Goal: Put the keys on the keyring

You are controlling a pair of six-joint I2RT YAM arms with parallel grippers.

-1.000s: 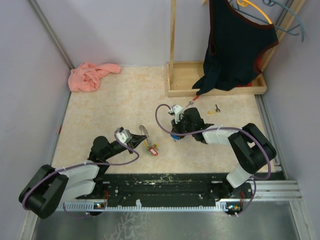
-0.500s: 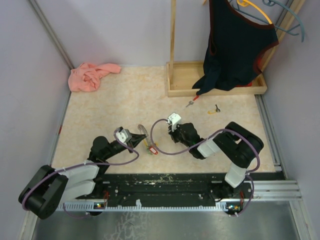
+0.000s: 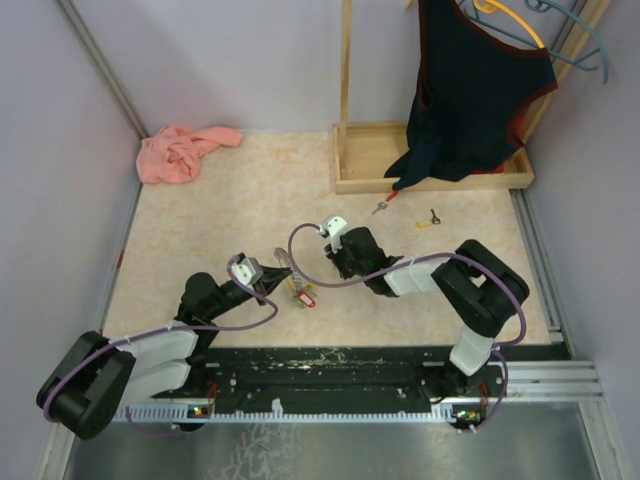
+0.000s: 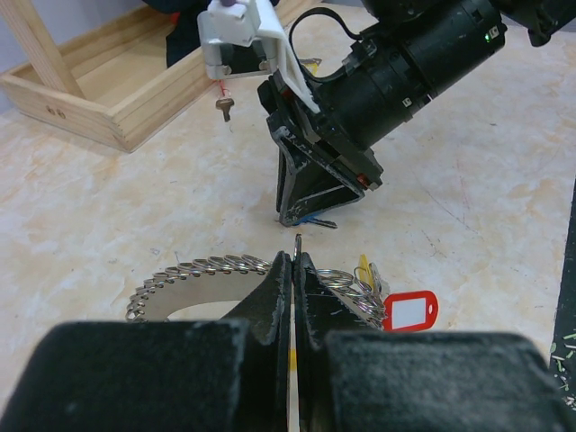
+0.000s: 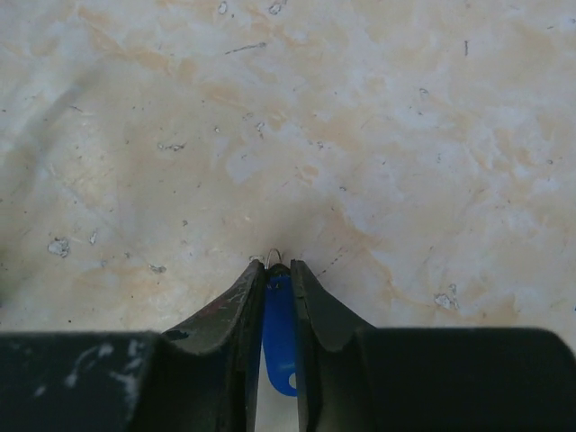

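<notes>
Nearest, the left gripper had its black fingers pressed together on the thin wire of the grey metal keyring. The ring's silvery chain and small red, yellow and green tags hung from the fingers, well above the mottled beige table. A little beyond, near the ring but apart from it, the right gripper stood tip-down on the table. Its fingers were opening around the tiny metal key with the blue plastic cap, which lay on the table, and a sliver of metal poked out at the tips.

A hold on so slim a cap would be thin. If it slackened, the key would likely fall flat and be hard to lift again. The ring could also twist in the left pinch, so the key would miss the split.

Farther off, the red-capped key and the yellow-capped key lay loose by the wooden tray, not yet on the ring.
</notes>
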